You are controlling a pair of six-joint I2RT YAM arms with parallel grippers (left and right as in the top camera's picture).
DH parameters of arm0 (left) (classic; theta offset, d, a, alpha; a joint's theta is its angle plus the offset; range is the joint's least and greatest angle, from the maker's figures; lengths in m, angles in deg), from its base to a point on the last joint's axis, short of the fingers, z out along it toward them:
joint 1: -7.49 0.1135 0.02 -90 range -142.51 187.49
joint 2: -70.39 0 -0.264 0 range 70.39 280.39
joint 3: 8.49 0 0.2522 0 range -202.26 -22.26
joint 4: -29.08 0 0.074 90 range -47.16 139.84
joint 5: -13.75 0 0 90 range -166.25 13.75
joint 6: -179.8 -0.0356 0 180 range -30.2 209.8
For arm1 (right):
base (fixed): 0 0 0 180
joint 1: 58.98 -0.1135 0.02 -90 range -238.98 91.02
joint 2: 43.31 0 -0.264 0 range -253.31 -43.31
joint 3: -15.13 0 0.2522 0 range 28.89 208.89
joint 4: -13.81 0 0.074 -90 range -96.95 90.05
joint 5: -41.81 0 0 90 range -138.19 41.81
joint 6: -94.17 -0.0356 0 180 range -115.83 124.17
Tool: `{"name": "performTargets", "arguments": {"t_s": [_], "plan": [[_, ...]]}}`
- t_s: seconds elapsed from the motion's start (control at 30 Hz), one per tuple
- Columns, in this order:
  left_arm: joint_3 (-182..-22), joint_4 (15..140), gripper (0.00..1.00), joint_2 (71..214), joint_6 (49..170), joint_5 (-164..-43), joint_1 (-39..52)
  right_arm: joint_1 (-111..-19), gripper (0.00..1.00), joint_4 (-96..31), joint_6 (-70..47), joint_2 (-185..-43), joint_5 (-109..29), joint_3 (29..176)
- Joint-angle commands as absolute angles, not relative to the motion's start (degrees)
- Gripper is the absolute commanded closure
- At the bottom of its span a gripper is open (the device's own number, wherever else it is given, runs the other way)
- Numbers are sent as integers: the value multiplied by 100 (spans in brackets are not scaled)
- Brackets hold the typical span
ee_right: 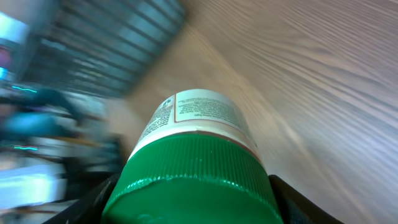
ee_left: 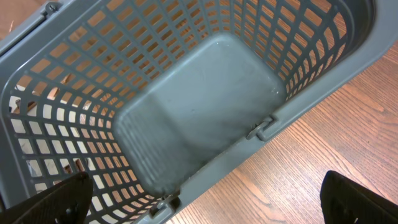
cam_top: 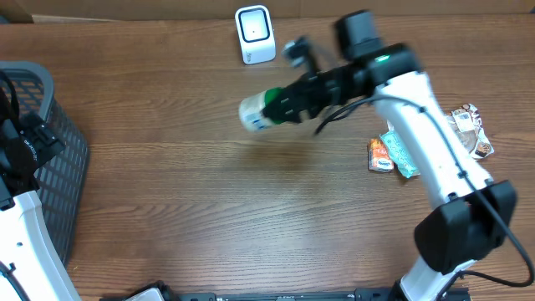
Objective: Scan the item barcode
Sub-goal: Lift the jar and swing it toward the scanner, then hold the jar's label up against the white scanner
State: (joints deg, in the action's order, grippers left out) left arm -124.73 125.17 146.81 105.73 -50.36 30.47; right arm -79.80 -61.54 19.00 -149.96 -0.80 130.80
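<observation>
The table (cam_top: 209, 217) is a flat surface with a brown wood-grain finish. The bottle (cam_top: 253, 114) is a white cylinder with a printed label and a green, finely ribbed screw cap (ee_right: 193, 180). It is held tilted above the table centre, base pointing left, just on the near side of the scanner (cam_top: 255, 33). The scanner is a white, rounded-rectangular unit standing at the far edge. The right gripper (cam_top: 282, 104) is partly open, and its two dark fingers (ee_right: 93, 205) clamp the bottle at the cap end, one on each side. The basket (cam_top: 58, 167) at the left edge is grey moulded plastic with lattice walls and a solid, smooth floor (ee_left: 205, 106). The left gripper (ee_left: 205, 186) hangs over the basket's rim with its jaws spread to full width and nothing between them. At the right, three crinkled foil packets (cam_top: 393, 155) lie on the wood beside the right arm.
</observation>
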Motion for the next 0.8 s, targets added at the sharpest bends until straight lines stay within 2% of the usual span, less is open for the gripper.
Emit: {"name": "performTargets", "arguments": {"t_s": [0.0, 0.07, 0.1, 0.2, 0.53, 0.63, 0.77], "plan": [[-12523, 12514, 0, 14690, 10479, -5043, 3071, -8695, 39, -5651, 1093, -14839, -3551, 13178], [-12521, 12514, 1, 14690, 10479, -5043, 3071, -9016, 38, -5192, 951, -14965, -4941, 13115], [-12521, 12514, 0, 14690, 10481, -5043, 3071, -9136, 35, -4973, 953, -15055, -5478, 13108], [-12521, 12514, 0, 14690, 10481, -5043, 3071, -9342, 29, -4178, 1251, -15396, -6510, 13108], [-12523, 12514, 0, 14690, 10481, -5043, 3071, -9123, 29, -1404, 4059, -16594, -6667, 13108], [-12523, 12514, 1, 14690, 10479, -5043, 3071, -9001, 30, -670, 4374, -16843, -6687, 13108], [-12523, 12514, 0, 14690, 10479, -5043, 3071, -8841, 36, 458, 4439, -17090, -6917, 13108]]}}
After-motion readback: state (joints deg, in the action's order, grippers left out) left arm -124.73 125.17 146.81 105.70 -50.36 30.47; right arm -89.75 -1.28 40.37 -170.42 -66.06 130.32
